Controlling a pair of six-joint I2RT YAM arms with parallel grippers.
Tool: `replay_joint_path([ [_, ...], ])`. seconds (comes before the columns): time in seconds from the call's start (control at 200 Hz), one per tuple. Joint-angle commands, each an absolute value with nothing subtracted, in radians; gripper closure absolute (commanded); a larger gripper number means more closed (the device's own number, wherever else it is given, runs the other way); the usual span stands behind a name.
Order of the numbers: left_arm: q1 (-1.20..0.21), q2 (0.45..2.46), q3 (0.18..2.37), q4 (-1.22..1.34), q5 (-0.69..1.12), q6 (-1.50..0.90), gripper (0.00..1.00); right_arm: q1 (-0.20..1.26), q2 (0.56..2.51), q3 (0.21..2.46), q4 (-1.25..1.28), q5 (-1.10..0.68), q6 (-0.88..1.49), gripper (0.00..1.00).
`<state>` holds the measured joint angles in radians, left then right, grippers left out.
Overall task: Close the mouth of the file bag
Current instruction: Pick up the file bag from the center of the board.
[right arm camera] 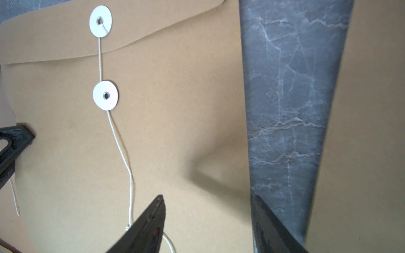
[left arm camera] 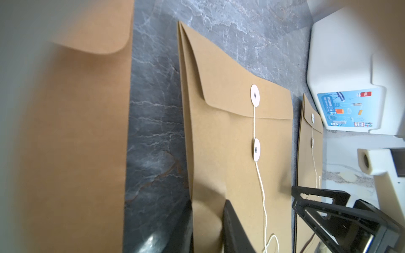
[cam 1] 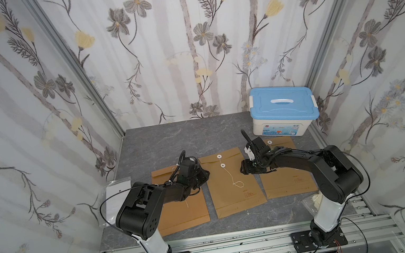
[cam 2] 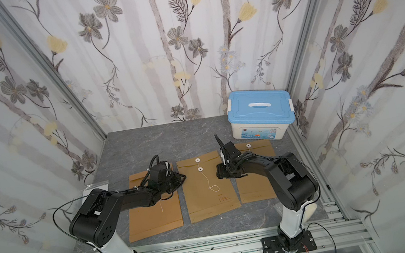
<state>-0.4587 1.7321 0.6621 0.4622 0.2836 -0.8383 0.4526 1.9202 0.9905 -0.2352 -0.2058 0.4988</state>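
Three brown file bags lie side by side on the grey marble table. The middle file bag [cam 1: 236,185] [cam 2: 206,190] has its flap folded down. Its white string [right arm camera: 122,149] [left arm camera: 260,190] runs from the upper disc [right arm camera: 100,21] past the lower disc [right arm camera: 105,95] and trails loose, ending in a loop [cam 1: 238,184]. My left gripper [cam 1: 205,175] [left arm camera: 208,203] sits low at this bag's left edge, jaws a narrow gap apart with only paper showing between. My right gripper [cam 1: 243,169] [right arm camera: 207,197] stands open, straddling the bag's right edge.
The left file bag [cam 1: 182,214] lies under my left arm and the right file bag [cam 1: 288,182] under my right arm. A white box with a blue lid [cam 1: 283,110] stands at the back right. A white sheet [cam 1: 115,194] lies at the table's left edge.
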Motion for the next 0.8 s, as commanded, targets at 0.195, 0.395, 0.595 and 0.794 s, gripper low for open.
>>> replay_joint_path([
  [0.195,-0.446,1.726,0.647,0.538,0.313,-0.876,0.91,0.455,1.919,0.992,-0.226,-0.209,0.492,0.36],
  [0.395,-0.443,1.693,0.634,0.521,0.302,-0.875,0.93,0.455,1.916,0.992,-0.23,-0.204,0.491,0.37],
  [0.595,-0.442,1.648,0.634,0.492,0.298,-0.866,1.0,0.454,1.904,0.991,-0.224,-0.199,0.498,0.36],
  [0.794,-0.442,1.644,0.636,0.477,0.296,-0.86,1.0,0.453,1.895,0.985,-0.208,-0.203,0.506,0.35],
])
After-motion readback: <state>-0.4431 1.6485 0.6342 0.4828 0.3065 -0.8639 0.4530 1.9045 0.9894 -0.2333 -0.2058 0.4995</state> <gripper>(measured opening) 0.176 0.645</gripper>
